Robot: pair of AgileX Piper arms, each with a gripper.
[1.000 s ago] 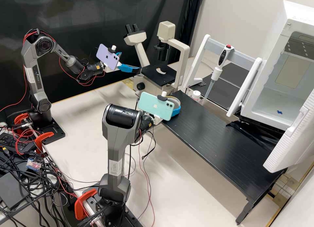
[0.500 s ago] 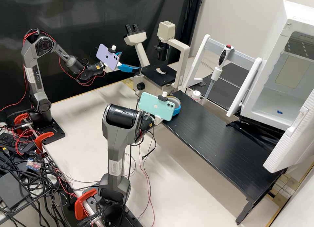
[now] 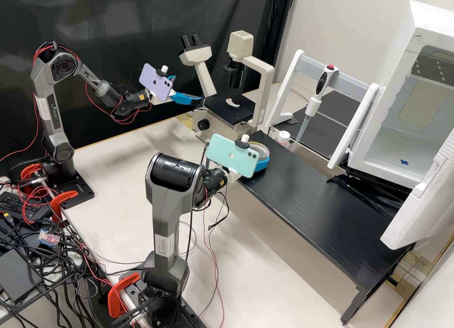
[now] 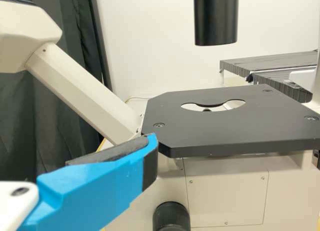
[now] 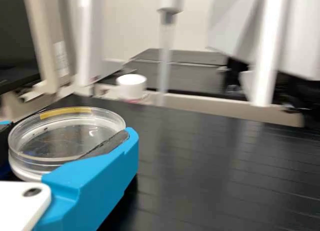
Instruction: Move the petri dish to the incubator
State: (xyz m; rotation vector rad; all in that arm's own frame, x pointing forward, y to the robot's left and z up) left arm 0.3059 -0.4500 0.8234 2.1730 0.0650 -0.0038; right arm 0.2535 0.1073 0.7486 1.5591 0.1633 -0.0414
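Grab's sorted, right gripper [image 5: 67, 133] has the dish [image 5: 70, 126] pinched outside the incubator [image 3: 406, 48], left gripper [image 3: 187, 88] wide, drop-off inside to go.

Clear petri dish [image 5: 65, 136] between the jaws of the right gripper [image 3: 263, 155], over the black tabletop [image 3: 307, 200].
Round and shallow, it lies nearly level, a yellow strip [image 5: 65, 111] along its rim; the white incubator [image 3: 396, 58] stands near the tabletop, door [image 3: 423, 207] open, blue mark [image 3: 405, 162] inside.
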